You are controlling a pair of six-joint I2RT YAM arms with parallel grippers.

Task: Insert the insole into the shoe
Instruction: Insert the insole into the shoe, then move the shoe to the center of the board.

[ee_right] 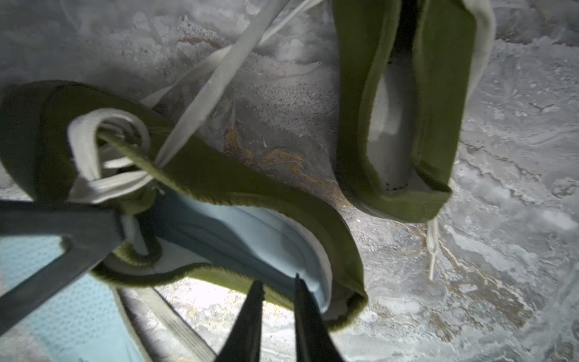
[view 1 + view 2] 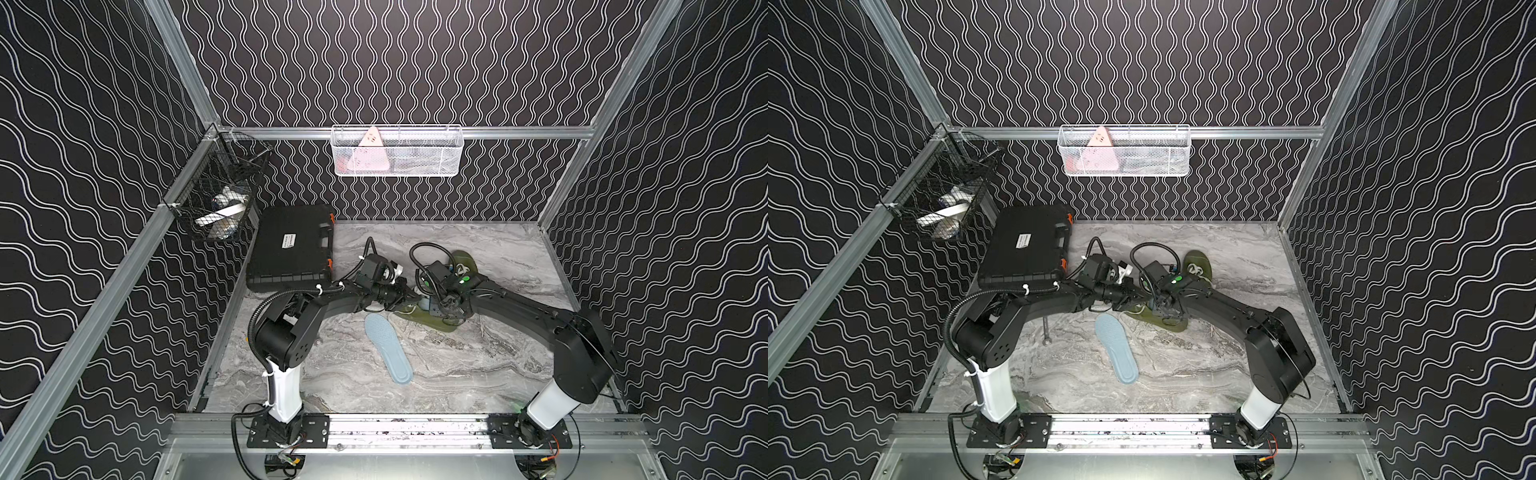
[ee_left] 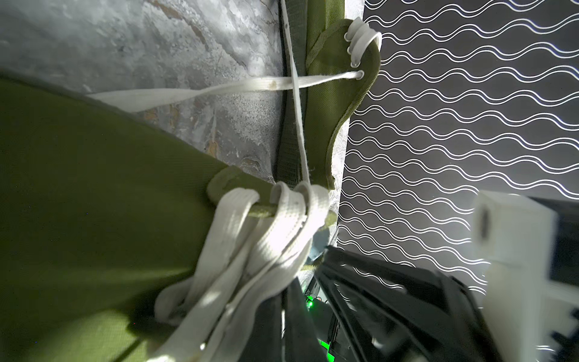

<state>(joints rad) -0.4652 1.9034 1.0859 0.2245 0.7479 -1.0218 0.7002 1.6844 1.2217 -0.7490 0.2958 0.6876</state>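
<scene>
Now | shoes point(image 2: 436, 325) point(image 2: 467, 262): two | insoles point(image 2: 388, 347) point(image 1: 244, 238): two | baskets point(image 2: 216, 199) point(image 2: 397, 151): two | case point(image 2: 291, 249): one

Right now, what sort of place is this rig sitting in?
Likely an enclosed robot test cell, not a home or shop: aluminium frame, wavy-patterned wall panels, and left arm and right arm bolted to a front rail beside a marble-look tabletop.

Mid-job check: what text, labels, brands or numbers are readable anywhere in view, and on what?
No text is readable.
On the black case, a white label: printed lines, too small to read.
In the white basket, a pink card: dark marks, too blurred.
On the shoe: no brand or print shows in the wrist views.
</scene>
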